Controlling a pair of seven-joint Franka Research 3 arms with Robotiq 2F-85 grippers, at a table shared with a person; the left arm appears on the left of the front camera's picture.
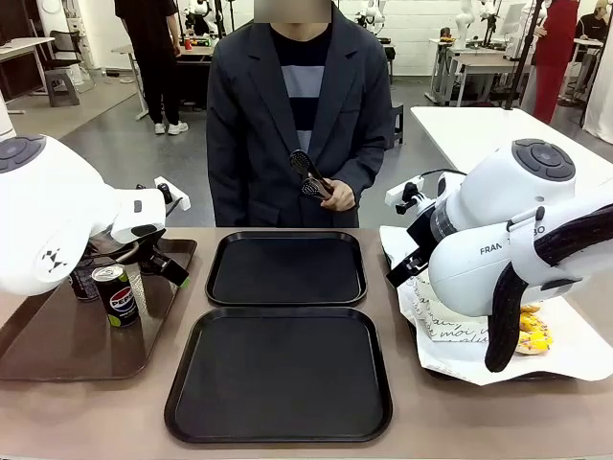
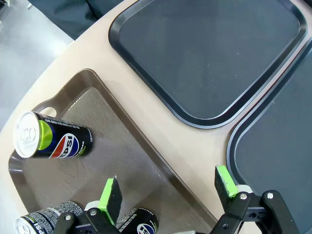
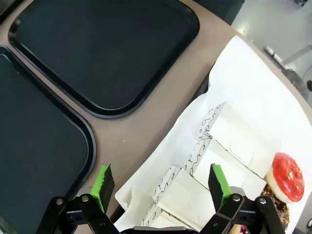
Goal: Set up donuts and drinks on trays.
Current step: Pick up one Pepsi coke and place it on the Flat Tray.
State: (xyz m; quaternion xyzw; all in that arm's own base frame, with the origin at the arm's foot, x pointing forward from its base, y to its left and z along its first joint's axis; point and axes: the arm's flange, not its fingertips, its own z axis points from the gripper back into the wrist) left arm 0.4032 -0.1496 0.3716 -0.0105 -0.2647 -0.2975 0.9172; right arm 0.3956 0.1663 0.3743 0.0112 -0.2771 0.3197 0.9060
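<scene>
Nearest on the worktop the near black tray is laid flat and bare, and the far black tray is laid just behind it, rim close to rim. To the left a long brown tray is set, and a Pepsi can is stood on it with a second can just behind. The left claw is held above the brown tray's edge, next to the cans — its two fingers are spread wide and nothing is gripped. To the right a big white paper is spread out, and on it a red donut is laid against a dark donut; a yellow donut is seen nearby. White paper sleeves with black writing are lined up beside them. The right claw is hung over the sleeves with its own fingers spread apart — nothing is held. At the far side a person is stood, and black tongs are held in one hand.
</scene>
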